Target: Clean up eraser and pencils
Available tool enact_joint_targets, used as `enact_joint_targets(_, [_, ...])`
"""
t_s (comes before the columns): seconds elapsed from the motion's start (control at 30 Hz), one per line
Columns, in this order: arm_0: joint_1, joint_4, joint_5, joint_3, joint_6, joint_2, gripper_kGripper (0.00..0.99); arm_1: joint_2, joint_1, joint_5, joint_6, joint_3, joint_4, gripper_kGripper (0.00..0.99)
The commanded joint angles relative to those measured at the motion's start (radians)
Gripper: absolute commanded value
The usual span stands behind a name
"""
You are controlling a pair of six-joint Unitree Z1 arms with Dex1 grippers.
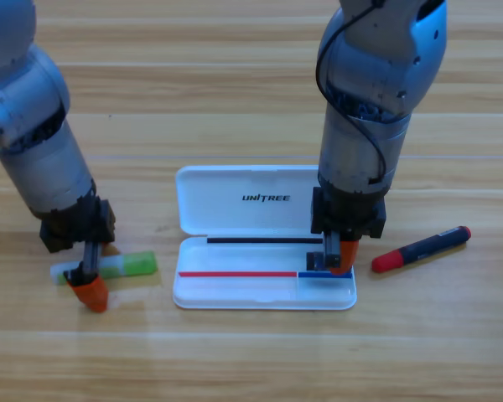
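Left gripper, lower left, on green-white pencil; grip state unclear. Right gripper above white case, grip state also unclear. Lift pencil level w/ firm grip.

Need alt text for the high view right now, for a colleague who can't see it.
The left gripper is down on the white-green pencil, left of the open white case. The right gripper hovers over the case's right end. The red-ended dark pencil lies on the table, right of the case.

The only readable text is "UNITREE", printed in dark letters on the inside of the open lid of the white case.
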Motion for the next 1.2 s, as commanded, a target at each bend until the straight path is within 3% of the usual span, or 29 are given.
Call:
enact_joint_targets(0.03, [-0.021,-0.044,0.027,0.039,-0.009,-0.018,0.953,0.067,0.028,0.009,-0.007,0.025,0.019,0.229])
enact_joint_targets(0.17, [-0.022,-0.058,0.03,0.041,-0.014,-0.02,0.833,0.068,0.028,0.008,-0.005,0.025,0.019,0.686])
enact_joint_targets(0.23, [-0.022,-0.058,0.031,0.041,-0.004,-0.018,0.765,0.067,0.028,0.009,-0.005,0.022,0.019,0.818])
enact_joint_targets(0.33, [-0.022,-0.058,0.03,0.041,0.013,-0.017,0.67,0.057,0.028,0.011,-0.005,0.021,0.019,0.821])
enact_joint_targets(0.43, [-0.026,-0.054,0.024,0.041,0.037,-0.011,0.512,0.021,0.028,0.014,-0.005,0.024,0.019,0.861])
enact_joint_targets(0.53, [-0.027,-0.051,0.019,0.041,0.06,-0.003,0.288,-0.058,0.017,0.022,-0.007,0.042,0.019,0.877])
enact_joint_targets(0.63, [-0.029,-0.055,0.016,0.041,0.068,0.0,0.0,-0.154,-0.008,0.034,-0.044,0.097,0.019,0.879])
enact_joint_targets(0.9, [-0.029,-0.037,0.045,0.029,0.063,-0.035,0.0,-0.243,-0.152,0.023,-0.364,0.309,0.008,0.877])
enact_joint_targets(1.03, [-0.035,0.041,0.059,-0.037,0.06,-0.066,0.0,-0.214,-0.235,0.011,-0.479,0.4,-0.089,0.877])
enact_joint_targets(1.2, [-0.059,0.181,0.068,-0.172,0.045,-0.103,0.0,-0.134,-0.293,0.011,-0.539,0.401,-0.193,0.876])
